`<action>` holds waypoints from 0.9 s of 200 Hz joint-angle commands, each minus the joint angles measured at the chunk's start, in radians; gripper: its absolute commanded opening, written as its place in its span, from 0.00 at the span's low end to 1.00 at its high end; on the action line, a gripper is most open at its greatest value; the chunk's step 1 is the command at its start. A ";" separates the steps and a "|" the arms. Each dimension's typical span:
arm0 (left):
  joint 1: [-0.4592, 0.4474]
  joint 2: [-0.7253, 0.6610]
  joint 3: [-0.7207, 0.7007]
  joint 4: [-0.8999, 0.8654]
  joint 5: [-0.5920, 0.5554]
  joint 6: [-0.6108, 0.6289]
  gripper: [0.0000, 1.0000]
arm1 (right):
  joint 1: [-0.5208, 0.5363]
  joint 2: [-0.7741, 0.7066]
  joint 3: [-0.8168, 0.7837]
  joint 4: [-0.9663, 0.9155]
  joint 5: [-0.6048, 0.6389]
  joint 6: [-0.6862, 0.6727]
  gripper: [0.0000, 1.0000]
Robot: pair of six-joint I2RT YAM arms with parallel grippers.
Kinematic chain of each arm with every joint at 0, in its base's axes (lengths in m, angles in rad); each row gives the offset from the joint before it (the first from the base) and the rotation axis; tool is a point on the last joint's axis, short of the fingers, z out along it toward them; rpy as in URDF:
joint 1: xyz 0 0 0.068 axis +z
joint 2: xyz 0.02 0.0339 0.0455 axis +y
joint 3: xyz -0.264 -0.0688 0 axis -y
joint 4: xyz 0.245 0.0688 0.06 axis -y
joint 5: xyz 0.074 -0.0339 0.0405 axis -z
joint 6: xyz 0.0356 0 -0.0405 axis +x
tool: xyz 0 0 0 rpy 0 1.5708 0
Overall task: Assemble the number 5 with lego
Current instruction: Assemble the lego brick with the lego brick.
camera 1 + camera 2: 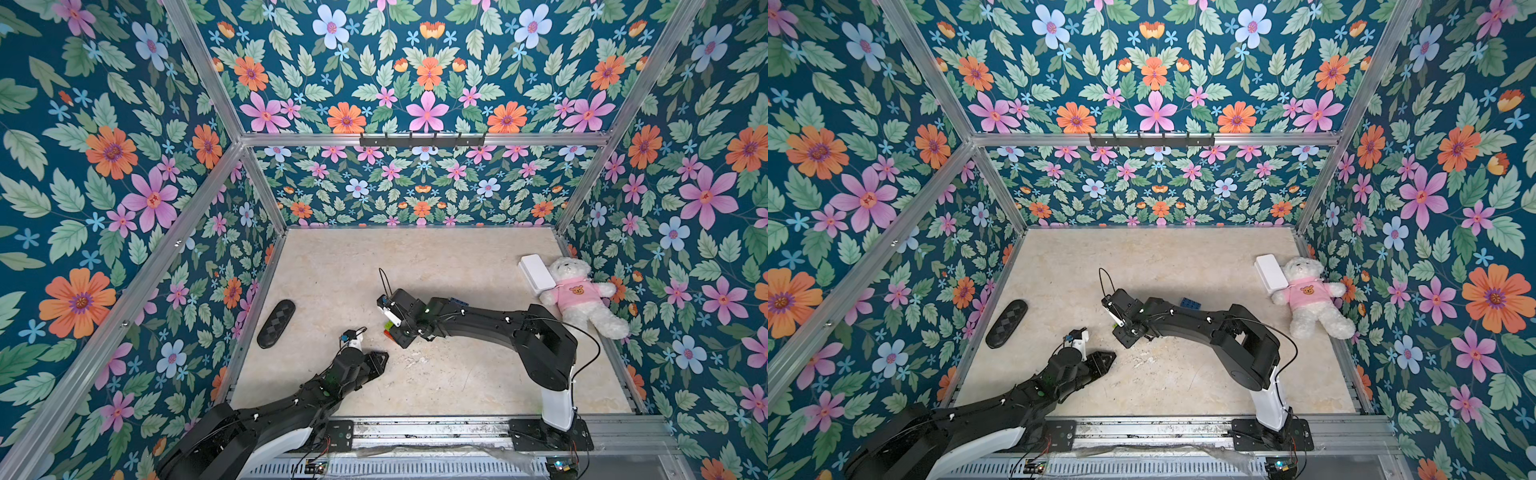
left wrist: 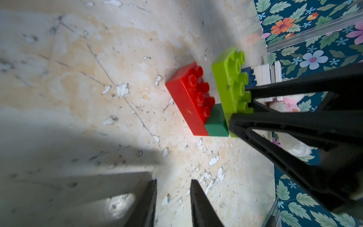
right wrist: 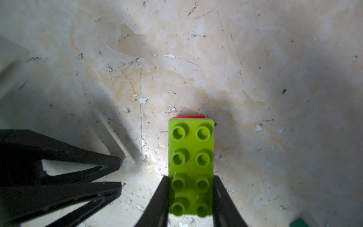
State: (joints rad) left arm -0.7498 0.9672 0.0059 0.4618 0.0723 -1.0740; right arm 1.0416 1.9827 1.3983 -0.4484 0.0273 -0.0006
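We logged the right tool [image 3: 191, 177] clamped on the studded lime brick [image 3: 190, 149], over the red brick [image 2: 188, 96] on the scuffed bench [image 2: 78, 78]. The left tool [image 2: 173, 182] stood narrow and empty; only its wrist view showed the dark-green brick [image 2: 216, 121] between them.

You have open table [image 1: 415, 257] across the far half and in the near middle between the arms. A black oval object [image 1: 276, 324] lies by the left wall; the white box [image 1: 536, 272] and teddy [image 1: 582, 295] fill the far right corner. The right arm [image 1: 478, 320] bars the centre right, with a blue brick [image 1: 1190, 302] just beyond it and the brick stack [image 2: 196, 98] at its tip.
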 commanded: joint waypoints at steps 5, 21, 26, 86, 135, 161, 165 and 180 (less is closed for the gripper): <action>0.001 -0.004 -0.021 -0.047 -0.022 -0.003 0.33 | 0.001 0.028 -0.023 -0.122 -0.010 0.016 0.20; 0.001 -0.008 -0.023 -0.048 -0.023 -0.003 0.33 | 0.002 0.023 -0.033 -0.101 -0.012 0.021 0.20; 0.000 -0.010 -0.023 -0.049 -0.024 -0.004 0.33 | 0.003 0.023 -0.036 -0.096 -0.012 0.023 0.20; 0.001 -0.024 -0.023 -0.062 -0.031 -0.003 0.33 | 0.004 0.000 -0.079 -0.034 -0.054 0.031 0.20; 0.000 -0.009 -0.014 -0.060 -0.029 -0.001 0.33 | 0.003 0.014 -0.057 -0.064 -0.073 0.021 0.19; 0.001 -0.005 -0.013 -0.056 -0.029 -0.001 0.33 | 0.003 0.018 -0.055 -0.067 -0.078 0.019 0.19; 0.001 -0.005 -0.014 -0.057 -0.029 -0.001 0.33 | 0.003 0.018 -0.058 -0.066 -0.076 0.020 0.20; 0.001 -0.007 -0.013 -0.058 -0.029 -0.001 0.33 | 0.002 0.015 -0.073 -0.050 -0.071 0.024 0.19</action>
State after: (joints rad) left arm -0.7498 0.9581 0.0059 0.4488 0.0528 -1.0744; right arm 1.0424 1.9762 1.3571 -0.3676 0.0017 0.0143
